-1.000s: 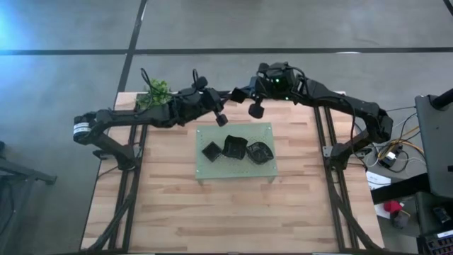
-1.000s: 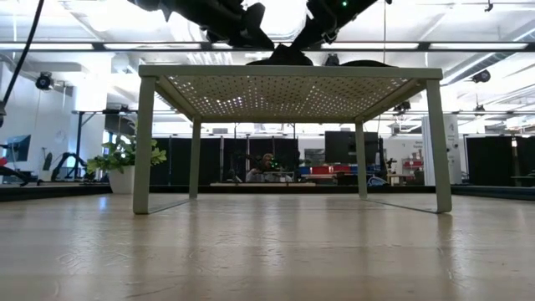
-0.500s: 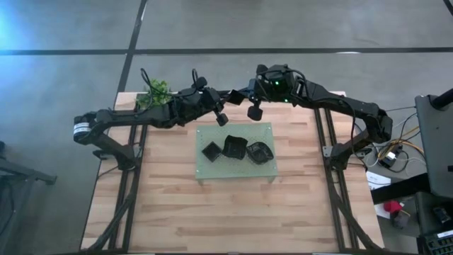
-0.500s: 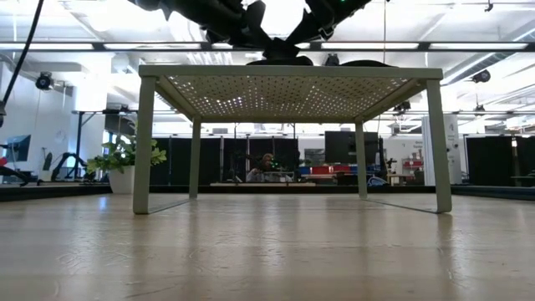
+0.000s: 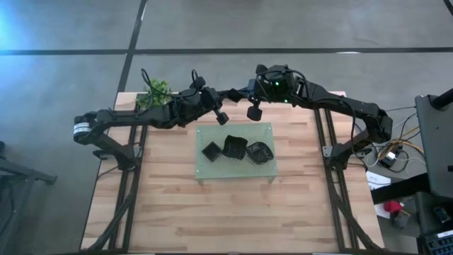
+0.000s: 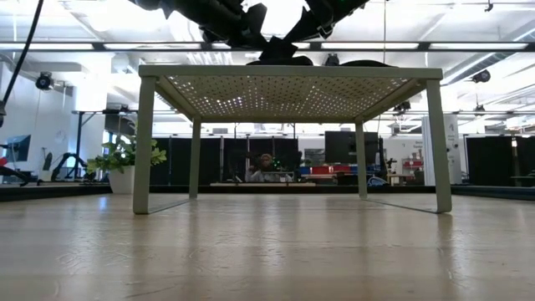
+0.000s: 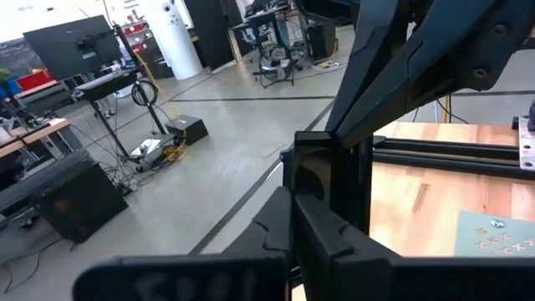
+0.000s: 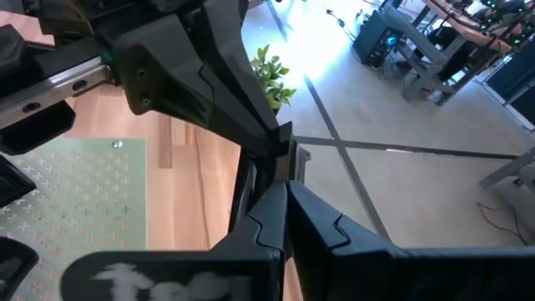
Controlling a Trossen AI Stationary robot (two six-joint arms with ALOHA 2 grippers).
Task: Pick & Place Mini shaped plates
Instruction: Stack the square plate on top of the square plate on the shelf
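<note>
Three glossy black mini plates [image 5: 211, 150], [image 5: 234, 147], [image 5: 260, 152] rest in a row on the light green perforated mat [image 5: 233, 170]. The low view shows the mat [image 6: 292, 84] standing on legs, with plate edges [image 6: 368, 62] on top of it. My left gripper [image 5: 228, 94] and my right gripper [image 5: 244, 92] hover tip to tip above the mat's far edge. Both are shut on a fourth black plate between them. In each wrist view the shut fingers [image 7: 292, 205], [image 8: 284, 188] point at the other arm close ahead. No plates besides these four show.
A small leafy plant [image 5: 157, 91] stands at the table's far left corner, beside my left arm. Bare wooden tabletop [image 5: 233, 212] lies on the near side of the mat and on both sides of it. Equipment and cables [image 5: 396, 156] sit beyond the right edge.
My right gripper has edged a little toward the table's left, closer to my left gripper. The three plates in the row and the mat have stayed where they were.
</note>
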